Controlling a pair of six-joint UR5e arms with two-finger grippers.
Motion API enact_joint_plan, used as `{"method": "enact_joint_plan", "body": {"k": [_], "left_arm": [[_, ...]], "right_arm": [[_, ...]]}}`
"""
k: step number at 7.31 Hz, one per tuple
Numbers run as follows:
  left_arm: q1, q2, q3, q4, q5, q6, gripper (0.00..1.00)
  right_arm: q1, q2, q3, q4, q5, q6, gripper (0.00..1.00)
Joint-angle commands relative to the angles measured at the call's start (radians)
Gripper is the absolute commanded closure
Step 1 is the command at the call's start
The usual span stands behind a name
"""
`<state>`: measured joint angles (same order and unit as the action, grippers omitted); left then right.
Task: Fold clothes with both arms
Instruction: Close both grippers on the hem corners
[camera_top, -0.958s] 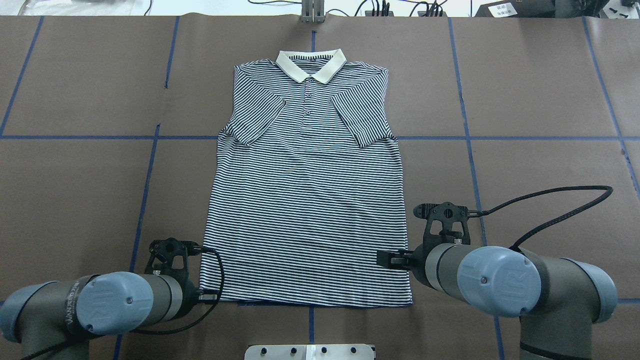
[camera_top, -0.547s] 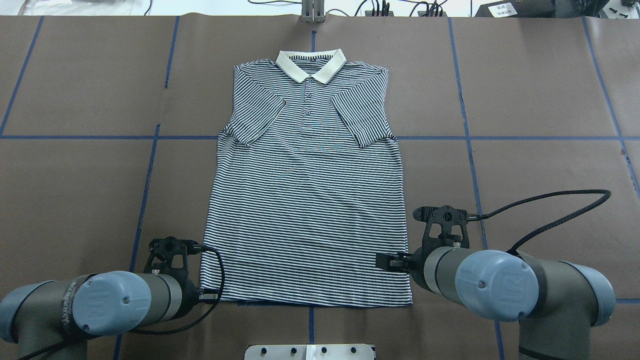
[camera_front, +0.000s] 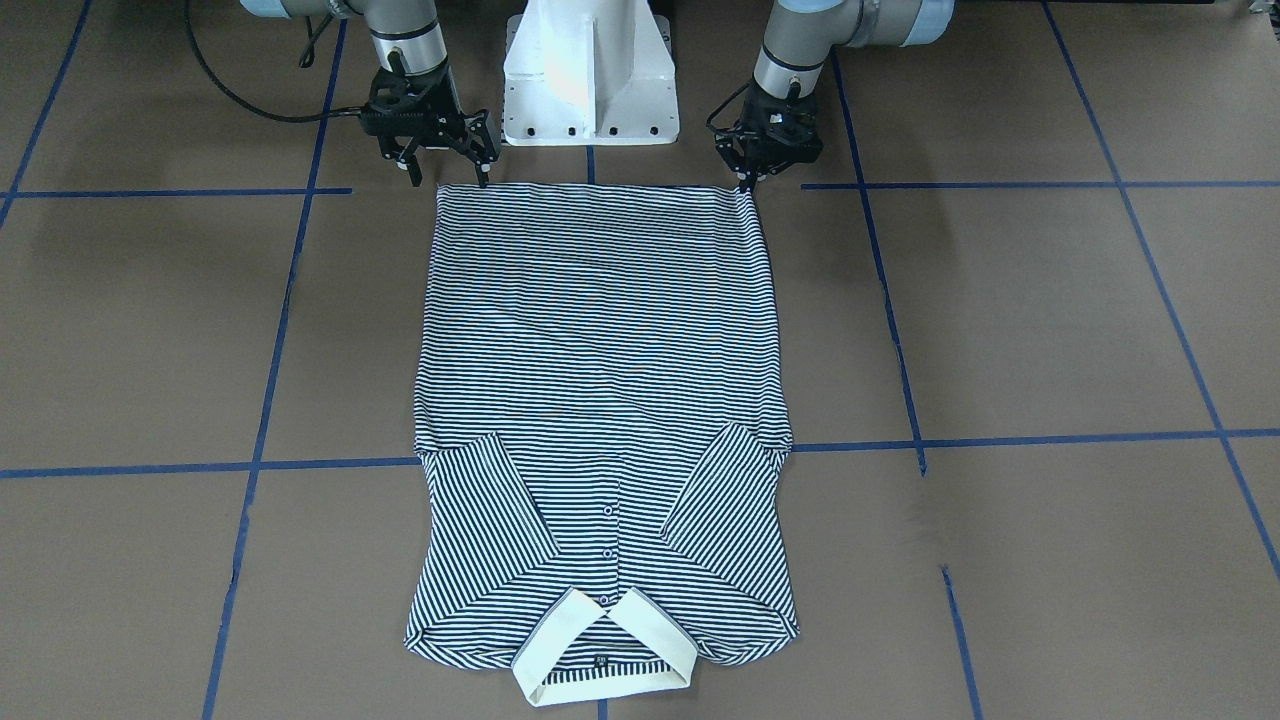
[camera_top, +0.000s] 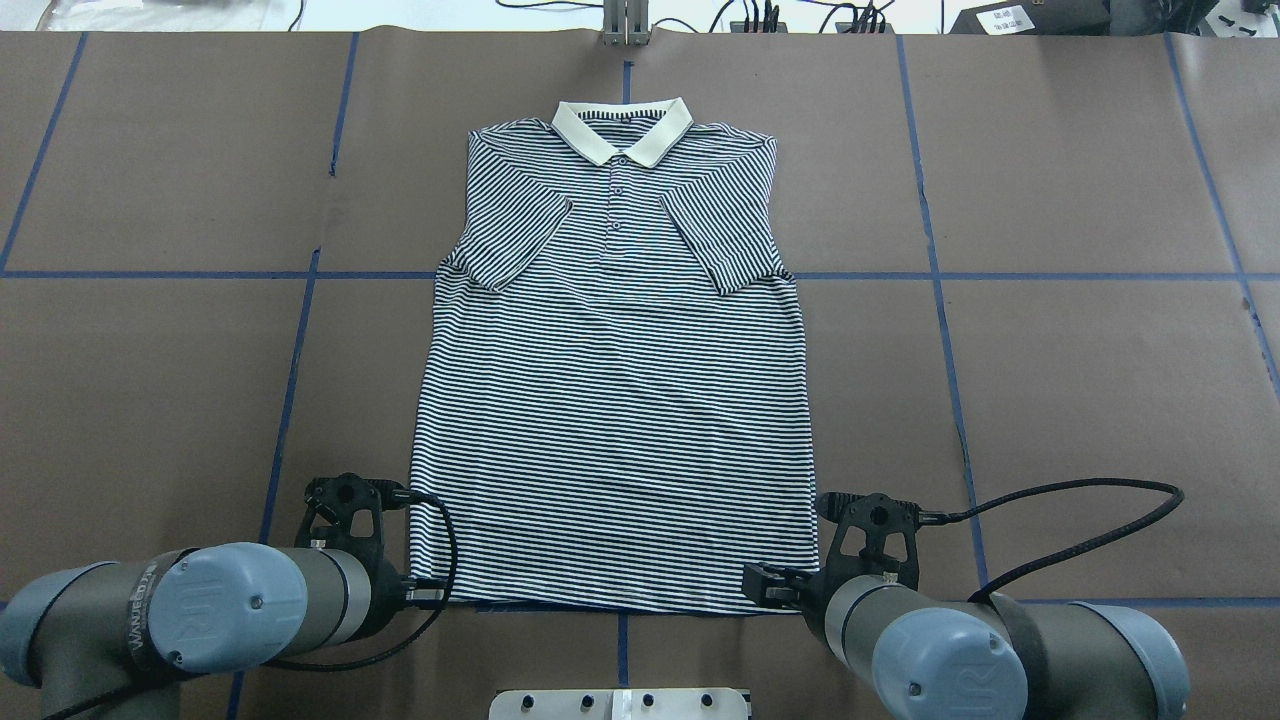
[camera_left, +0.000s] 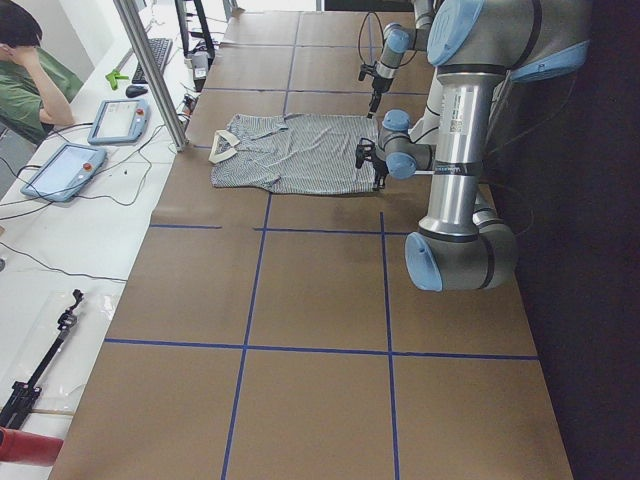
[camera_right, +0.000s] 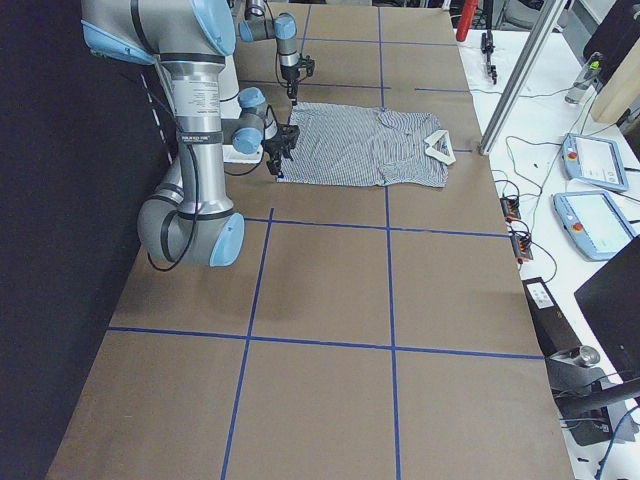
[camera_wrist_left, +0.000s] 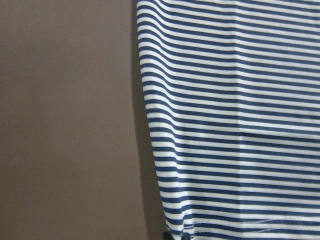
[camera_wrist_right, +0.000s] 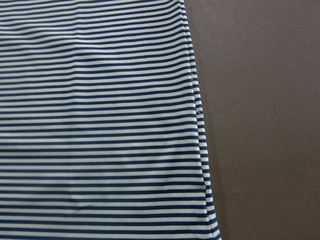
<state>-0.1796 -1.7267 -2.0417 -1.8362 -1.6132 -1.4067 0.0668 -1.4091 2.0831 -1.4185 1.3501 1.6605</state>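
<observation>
The striped polo shirt (camera_top: 615, 400) lies flat and face up on the brown table, cream collar (camera_top: 622, 130) far from me and both sleeves folded in over the chest. My left gripper (camera_front: 748, 180) is shut on the shirt's near hem corner; in the left wrist view a dark fingertip (camera_wrist_left: 175, 235) meets that corner of the shirt (camera_wrist_left: 230, 125). My right gripper (camera_front: 447, 180) stands open over the other hem corner, one finger on each side of it. The right wrist view shows only the shirt's side edge (camera_wrist_right: 100, 125) and bare table.
The white pedestal base (camera_front: 590, 70) stands just behind the hem between the arms. Blue tape lines (camera_top: 300, 330) cross the brown table. The right arm's black cable (camera_top: 1080, 495) loops out to the side. A white bench with tablets (camera_left: 60, 170) and a seated person (camera_left: 30, 60) runs along the far edge.
My right arm has drawn back along the shirt's side edge to the near hem corner. The left arm has barely moved, and the shirt lies as before.
</observation>
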Motion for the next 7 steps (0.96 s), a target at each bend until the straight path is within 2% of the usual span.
{"method": "enact_joint_plan", "body": {"k": [1, 4, 7], "left_arm": [[0.000, -0.005, -0.002, 0.000, -0.001, 0.000, 1.00], [0.002, -0.007, -0.009, 0.000, -0.001, 0.000, 1.00], [0.002, -0.011, -0.008, 0.000, -0.001, 0.000, 1.00]], "right_arm": [[-0.019, -0.002, -0.032, 0.000, -0.037, 0.065, 0.32], [-0.019, -0.002, -0.044, 0.000, -0.043, 0.090, 0.39], [-0.019, -0.002, -0.044, 0.000, -0.043, 0.093, 0.41]]}}
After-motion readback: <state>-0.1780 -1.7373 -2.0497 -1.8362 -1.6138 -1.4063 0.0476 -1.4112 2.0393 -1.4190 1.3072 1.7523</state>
